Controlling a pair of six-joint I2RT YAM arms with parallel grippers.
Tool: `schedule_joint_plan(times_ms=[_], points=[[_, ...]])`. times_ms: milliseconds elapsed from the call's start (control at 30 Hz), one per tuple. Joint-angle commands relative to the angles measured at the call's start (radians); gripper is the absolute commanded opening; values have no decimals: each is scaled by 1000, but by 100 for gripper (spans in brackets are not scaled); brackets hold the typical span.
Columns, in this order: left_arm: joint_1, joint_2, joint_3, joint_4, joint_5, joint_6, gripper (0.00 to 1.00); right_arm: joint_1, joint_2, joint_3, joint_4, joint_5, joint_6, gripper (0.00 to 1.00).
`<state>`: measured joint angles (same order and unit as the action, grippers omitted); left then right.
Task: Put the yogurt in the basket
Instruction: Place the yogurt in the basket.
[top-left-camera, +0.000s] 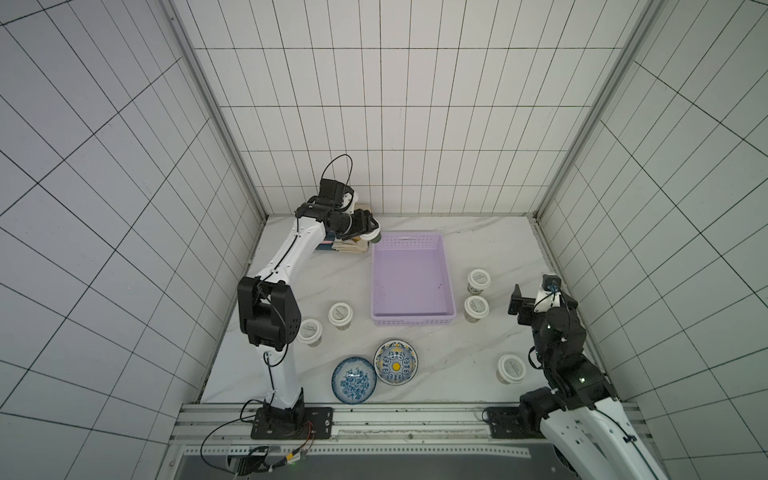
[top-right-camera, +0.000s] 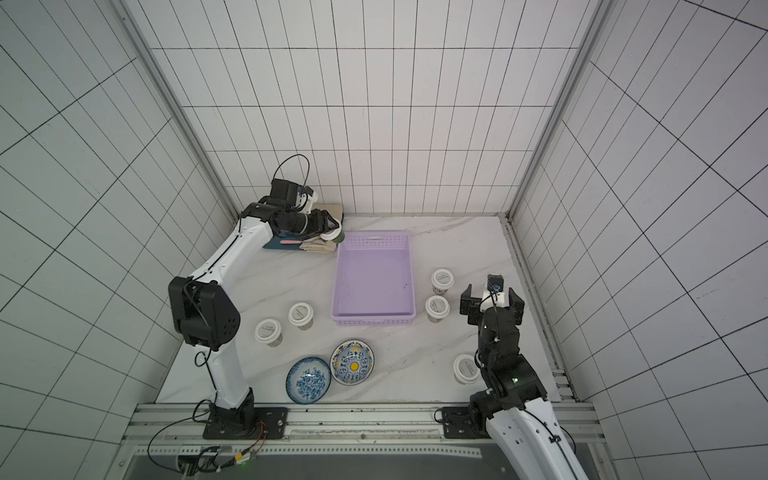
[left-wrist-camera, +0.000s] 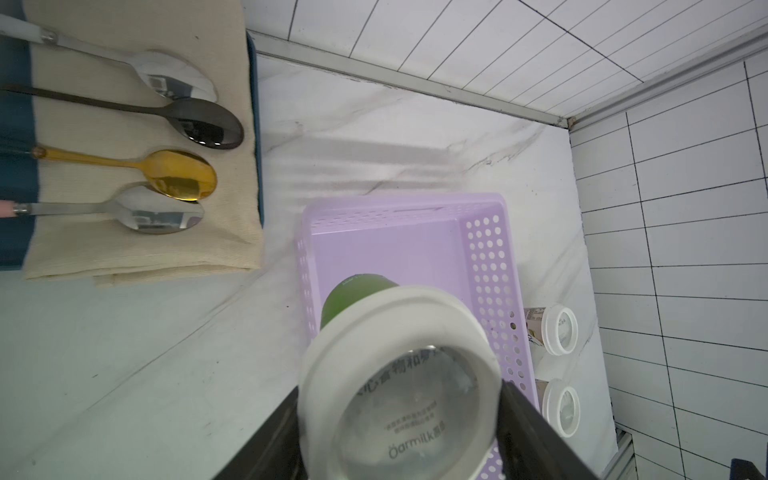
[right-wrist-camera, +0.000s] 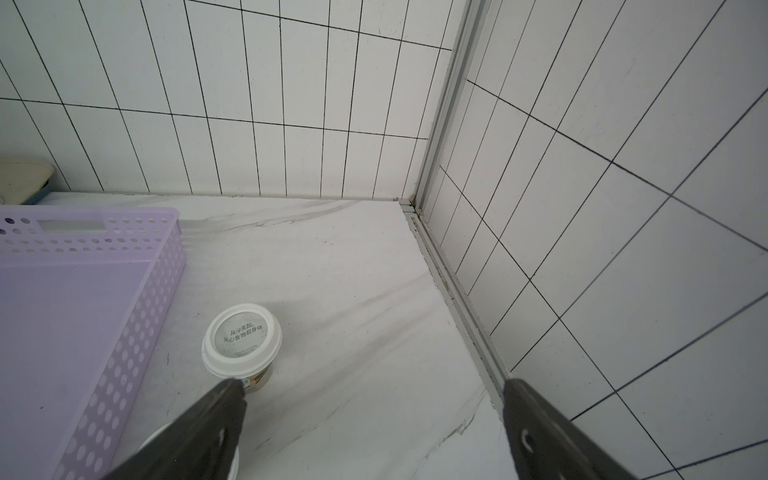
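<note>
My left gripper (top-left-camera: 371, 233) is shut on a yogurt cup (left-wrist-camera: 399, 395) with a white lid and green body, held tilted just over the far left corner of the lilac basket (top-left-camera: 409, 320). The basket's floor (top-right-camera: 372, 282) has nothing on it. Two yogurt cups (top-left-camera: 478, 279) (top-left-camera: 476, 306) stand right of the basket, two more (top-left-camera: 340, 313) (top-left-camera: 309, 330) stand to its near left, and one (top-left-camera: 511, 368) stands at the near right. My right gripper (top-right-camera: 492, 300) hangs open right of the basket, beside the two cups there, with nothing between its fingers (right-wrist-camera: 216, 415).
Two patterned blue bowls (top-left-camera: 354, 380) (top-left-camera: 396, 361) sit near the front edge. A dark blue tray with a beige cloth (left-wrist-camera: 137, 249) and several spoons lies at the far left, beside the basket. Tiled walls close in the back and both sides.
</note>
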<state>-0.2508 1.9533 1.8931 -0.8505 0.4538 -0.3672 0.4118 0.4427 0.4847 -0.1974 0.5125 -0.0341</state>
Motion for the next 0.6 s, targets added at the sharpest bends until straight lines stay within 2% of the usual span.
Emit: schedule_joint_plan(times_ms=[0, 267, 567], points=[[-39, 67, 41, -10, -5, -7, 69, -8, 0, -21, 21, 7, -7, 99], [-104, 183, 120, -29, -65, 8, 69, -9, 3, -23, 21, 13, -7, 99], [-119, 310, 190, -50, -134, 18, 70, -10, 1, -21, 23, 3, -5, 99]])
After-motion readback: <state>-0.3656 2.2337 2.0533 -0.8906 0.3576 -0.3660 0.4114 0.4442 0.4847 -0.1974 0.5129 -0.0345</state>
